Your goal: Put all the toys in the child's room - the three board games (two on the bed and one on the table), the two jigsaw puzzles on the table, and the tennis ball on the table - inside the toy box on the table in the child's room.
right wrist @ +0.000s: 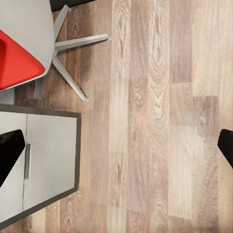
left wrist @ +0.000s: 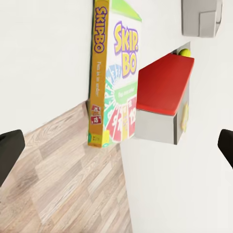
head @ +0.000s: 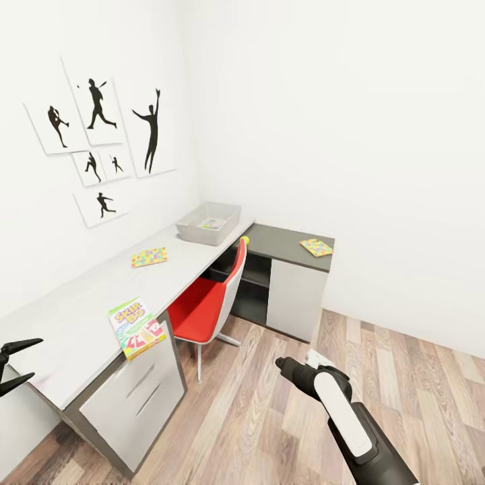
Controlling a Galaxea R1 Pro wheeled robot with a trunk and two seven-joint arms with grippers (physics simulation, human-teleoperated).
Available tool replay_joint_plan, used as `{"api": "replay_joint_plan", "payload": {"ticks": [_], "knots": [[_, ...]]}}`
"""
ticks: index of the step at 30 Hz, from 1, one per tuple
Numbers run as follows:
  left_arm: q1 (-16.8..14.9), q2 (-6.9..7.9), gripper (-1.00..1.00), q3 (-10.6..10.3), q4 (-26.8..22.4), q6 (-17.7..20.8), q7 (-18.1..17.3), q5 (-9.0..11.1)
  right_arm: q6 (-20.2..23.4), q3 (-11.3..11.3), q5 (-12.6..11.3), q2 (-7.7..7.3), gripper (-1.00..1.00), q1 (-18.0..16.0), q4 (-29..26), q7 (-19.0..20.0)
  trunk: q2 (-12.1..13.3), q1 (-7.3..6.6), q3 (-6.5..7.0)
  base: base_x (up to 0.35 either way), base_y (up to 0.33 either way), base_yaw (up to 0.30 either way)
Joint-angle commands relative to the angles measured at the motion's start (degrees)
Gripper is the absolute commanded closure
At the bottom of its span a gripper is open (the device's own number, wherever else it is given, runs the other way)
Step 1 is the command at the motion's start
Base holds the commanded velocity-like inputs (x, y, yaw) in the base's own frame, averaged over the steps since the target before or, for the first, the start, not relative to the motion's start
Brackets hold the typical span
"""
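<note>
Toys lie scattered over a long pale grey-white desk (head: pixel 87 316) that runs along the wall under black silhouette pictures (head: pixel 101 135) and meets a lower dark grey cabinet section (head: pixel 286 246) at the corner. Wood-plank floor (head: pixel 269 404) with streaky brown grain fills the lower part of the room. A red chair (head: pixel 205 303) with a pale shell back and splayed metal legs is tucked under the desk, its seat partly hidden by the desktop edge. At the far end of the desk sits the toy box (head: pixel 209 222), a shallow light grey tray with sloping sides; something flat and colourful lies inside it, too small to identify. Near the front edge lies the SKIP-BO box (head: pixel 137 328), a flat card rectangle whose one corner overhangs the drawers. One jigsaw puzzle (head: pixel 149 256), thin and speckled yellow, pink and blue, rests mid-desk; a second puzzle (head: pixel 316 247) lies on the dark cabinet top. The tennis ball (head: pixel 244 240) peeks out just behind the chair back, mostly hidden. The left hand (head: pixel 10 367) is cut off at the frame edge, its two black fingers spread wide and empty beside the desk end. The right hand (right wrist: pixel 116 145) hangs over the floor, fingertips far apart at the edges of its wrist view, holding nothing.
</note>
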Motion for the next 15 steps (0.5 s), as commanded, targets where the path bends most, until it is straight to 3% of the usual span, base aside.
{"api": "replay_joint_plan", "payload": {"ticks": [1, 15], "knots": [[-0.06, -0.02, -1.0, 0.1, 0.05, 0.24, -0.55, -0.57, 0.1, 0.03, -0.42, -0.01, -1.0, -0.05, -0.07, -0.48, -0.47, 0.21, -0.26, -0.192, 0.002, 0.0], [-0.1, -0.26, -1.0, 0.11, 0.05, 0.24, -0.55, -0.56, 0.1, 0.03, -0.42, 0.06, -1.0, -0.05, 0.03, -0.47, -6.08, 3.29, -2.77, -0.163, 0.024, 0.0]]}}
